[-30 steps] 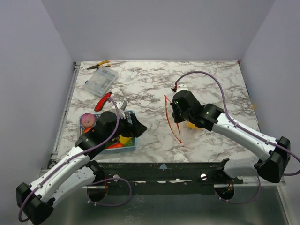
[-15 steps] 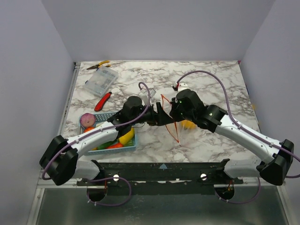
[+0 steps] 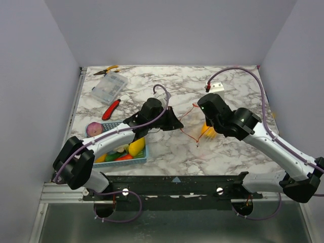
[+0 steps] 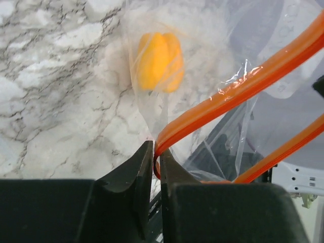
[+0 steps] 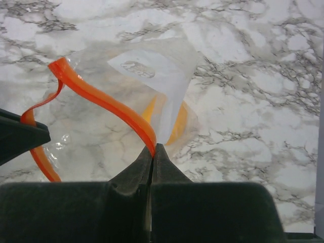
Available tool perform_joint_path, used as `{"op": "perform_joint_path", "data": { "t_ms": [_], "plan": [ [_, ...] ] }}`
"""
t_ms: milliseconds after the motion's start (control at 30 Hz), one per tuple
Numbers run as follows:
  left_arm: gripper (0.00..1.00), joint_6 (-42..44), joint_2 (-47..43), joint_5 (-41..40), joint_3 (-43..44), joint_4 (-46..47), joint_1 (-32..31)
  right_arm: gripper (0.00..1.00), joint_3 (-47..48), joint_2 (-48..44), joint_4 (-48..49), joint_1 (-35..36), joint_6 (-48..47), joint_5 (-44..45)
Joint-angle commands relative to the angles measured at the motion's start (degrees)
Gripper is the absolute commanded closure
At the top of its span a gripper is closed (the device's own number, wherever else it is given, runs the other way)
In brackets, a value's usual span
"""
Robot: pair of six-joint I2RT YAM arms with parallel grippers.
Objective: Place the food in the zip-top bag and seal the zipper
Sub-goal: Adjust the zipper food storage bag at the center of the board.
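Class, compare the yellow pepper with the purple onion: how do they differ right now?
The yellow pepper lies inside the clear zip-top bag; the purple onion sits in the blue basket. The pepper is right of centre, the onion far left. Neither is gripped.

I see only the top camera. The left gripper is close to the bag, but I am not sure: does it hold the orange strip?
Observer: Yes. In the left wrist view the left gripper is shut on the orange strip.
Operator: And the other side? The arm hides it from me.
Observer: The right gripper is shut on the strip too, at another place along it.
Operator: Is any food inside?
Observer: One yellow pepper shows through the clear plastic of the bag; it looks to be inside.
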Motion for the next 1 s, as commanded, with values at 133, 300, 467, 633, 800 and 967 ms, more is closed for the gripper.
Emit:
{"op": "perform_joint_path", "data": {
  "t_ms": [133,300,467,633,800,967],
  "plan": [
    [0.76,1.9,-1.1,1.6,2.5,-0.8,0.3,0.99,-2.5,-0.8,1.3,0.1,-2.7,1.5],
    [0.42,3.8,-6.9,3.1,-1.2,-1.6,0.7,0.99,-7.8,-1.6,10.0,0.2,-4.3,-3.5],
    [0.25,7.6,-15.1,3.0,-3.5,-7.7,2.3,0.99,-8.4,-0.7,12.7,0.1,-4.8,-5.8],
    [0.19,13.3,-23.5,-1.8,-4.0,-19.4,4.2,0.99,-9.1,-0.3,14.0,0.1,-4.9,-6.8],
    [0.18,17.6,-30.1,-18.1,-5.1,-34.1,5.5,0.99,-9.5,-0.7,14.9,0.1,-5.1,-8.6],
    [0.13,13.1,-34.5,-37.4,-6.8,-45.7,7.1,0.99,-10.2,-1.1,15.8,0.1,-5.2,-9.2]
  ]
}}
